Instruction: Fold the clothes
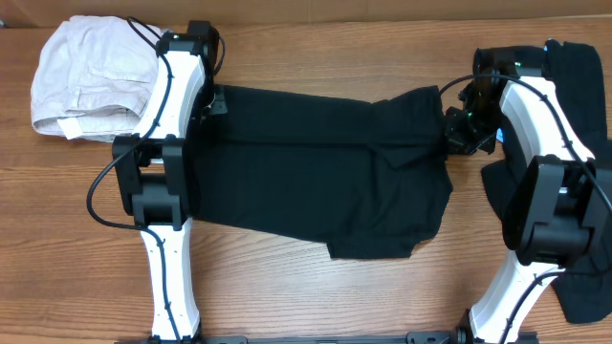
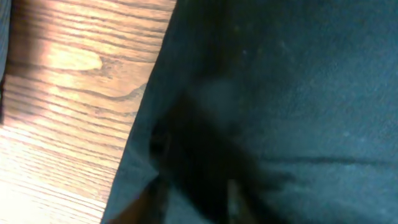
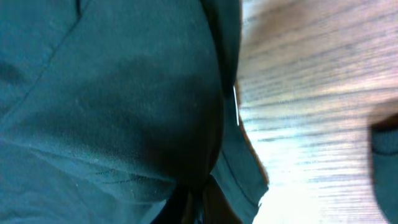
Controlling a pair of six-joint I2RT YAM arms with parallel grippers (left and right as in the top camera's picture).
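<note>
At the far left corner of the table (image 1: 316,296) lies a pale beige garment (image 1: 81,76), bunched up, its near edge rolled. Just beside it the left arm reaches toward the far edge. The left gripper (image 1: 208,103) sits at the left end of the black garment (image 1: 306,162), on or right above its far left corner. In the left wrist view the dark cloth (image 2: 298,93) fills most of the picture with bare wood (image 2: 68,93) to one side. The fingers are only a dark blur against the fabric, so I cannot tell whether they are apart or clamped.

The black garment lies spread across the middle of the table, mostly flat, with a fold line running along it and its near right part hanging toward the near edge in an uneven flap.

Its right end stays broad, bunched only at the right gripper (image 1: 457,129). The right wrist view shows the fabric (image 3: 112,93) pressed close to the camera beside wood (image 3: 311,93). The fingers are lost in shadow, so their state cannot be told.

Along the right edge, partly under the right arm, more black clothes (image 1: 579,72) lie in a heap, running from the far right corner toward the near right corner.
</note>
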